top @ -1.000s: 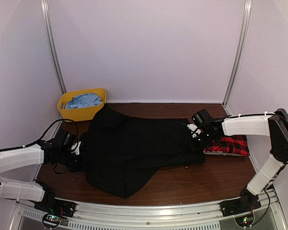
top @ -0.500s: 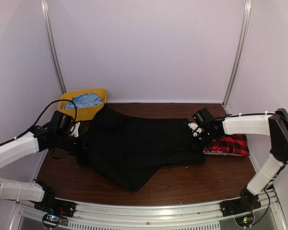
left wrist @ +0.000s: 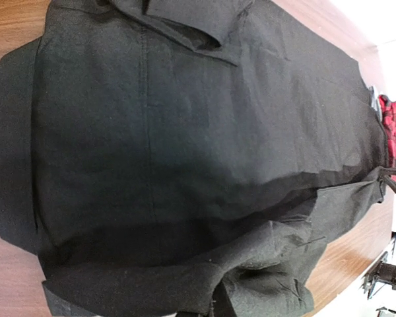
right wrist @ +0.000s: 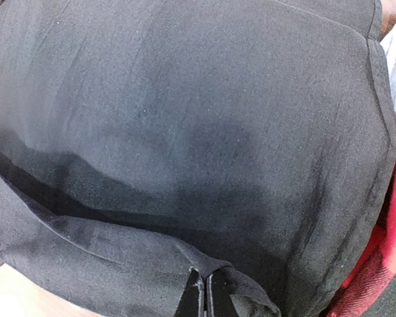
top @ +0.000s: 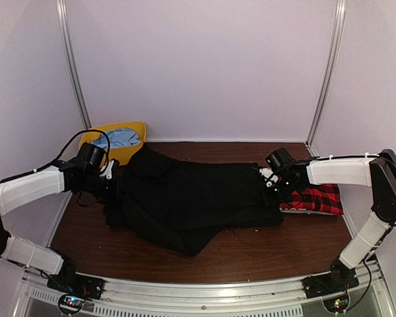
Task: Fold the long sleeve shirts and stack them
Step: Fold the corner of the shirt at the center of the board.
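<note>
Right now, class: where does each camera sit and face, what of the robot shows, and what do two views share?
Top external: above, behind the bases, looking down on the black shirt; both arms show.
Left wrist: at the shirt's left end, facing right; left tool indistinct here.
Right wrist: close over the shirt; right tool pinches it.
Shared: both wrists see the plaid shirt.

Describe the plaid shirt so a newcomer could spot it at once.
Find the brown wooden table and follow the large black shirt spread across it to its right end. There, with its left edge under the black cloth, lies the plaid shirt. Its red-and-black checks set it apart from the plain black shirt and the yellow bin at the far left.
</note>
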You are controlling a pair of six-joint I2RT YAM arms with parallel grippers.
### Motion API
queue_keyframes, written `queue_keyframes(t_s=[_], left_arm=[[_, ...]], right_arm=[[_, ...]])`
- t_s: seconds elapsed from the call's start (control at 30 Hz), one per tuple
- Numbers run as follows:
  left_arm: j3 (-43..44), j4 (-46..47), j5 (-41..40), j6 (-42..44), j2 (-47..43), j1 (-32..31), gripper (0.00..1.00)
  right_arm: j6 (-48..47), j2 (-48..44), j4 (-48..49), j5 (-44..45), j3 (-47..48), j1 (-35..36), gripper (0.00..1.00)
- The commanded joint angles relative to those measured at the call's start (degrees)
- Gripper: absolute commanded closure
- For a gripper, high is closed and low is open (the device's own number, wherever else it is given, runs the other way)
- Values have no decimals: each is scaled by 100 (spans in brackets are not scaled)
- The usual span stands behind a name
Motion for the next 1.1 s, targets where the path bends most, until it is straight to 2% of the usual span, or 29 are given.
queue_keyframes(t_s=[0.0,0.47,0.83,1.07], left_arm=[[153,255,29,292,257,104,99],[-187,919,341,435,1103,195,98],[-232,763,303,424,664,195,100],[-152,878,280,500,1081,195,100]], right_arm=[[-42,-94,-77,102,31,-52,100],[118,-814,-558,56,-209,18,100],[521,-1839,-773,-44,-1055,317,100],[413,-1358,-599,186,-790,300,100]])
